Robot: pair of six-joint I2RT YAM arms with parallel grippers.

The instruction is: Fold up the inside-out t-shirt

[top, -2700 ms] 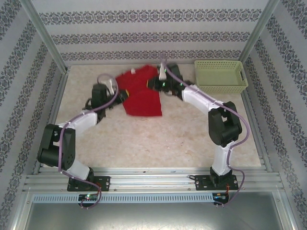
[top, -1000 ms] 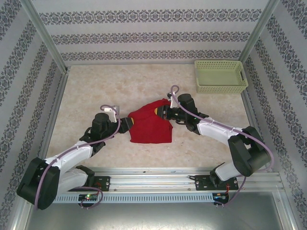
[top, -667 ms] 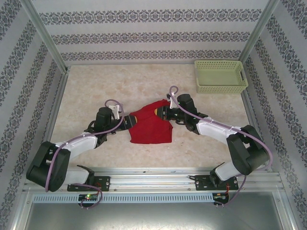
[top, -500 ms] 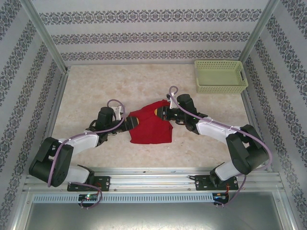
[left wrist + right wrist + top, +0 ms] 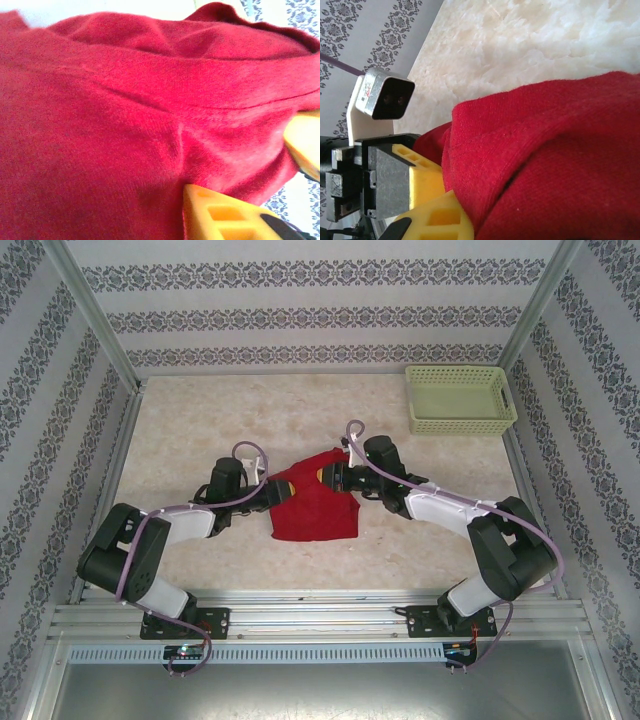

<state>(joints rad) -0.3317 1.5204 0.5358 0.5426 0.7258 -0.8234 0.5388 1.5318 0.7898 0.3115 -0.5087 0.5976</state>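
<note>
The inside-out t-shirt [image 5: 312,508] lies bunched in the middle of the table, bright red with a raised fold along its far edge. My left gripper [image 5: 272,492] is at its left edge, and its yellow fingers [image 5: 220,215] are closing around a bulge of red cloth [image 5: 150,125]. My right gripper [image 5: 335,477] is at the shirt's far right corner, shut on a thick fold of the t-shirt [image 5: 555,160] beside its yellow finger [image 5: 437,217]. The left gripper [image 5: 420,172] faces it from close by across the cloth.
A pale green lattice basket [image 5: 460,398] stands at the far right corner of the table. Patterned walls and metal posts [image 5: 95,325] close in the left, right and back sides. Bare marbled tabletop [image 5: 200,410] lies beyond the shirt.
Both arms had drawn the shirt toward the near side. In the last second the left gripper moved right onto the shirt's left edge and is now closing on cloth. The right gripper barely moved.
</note>
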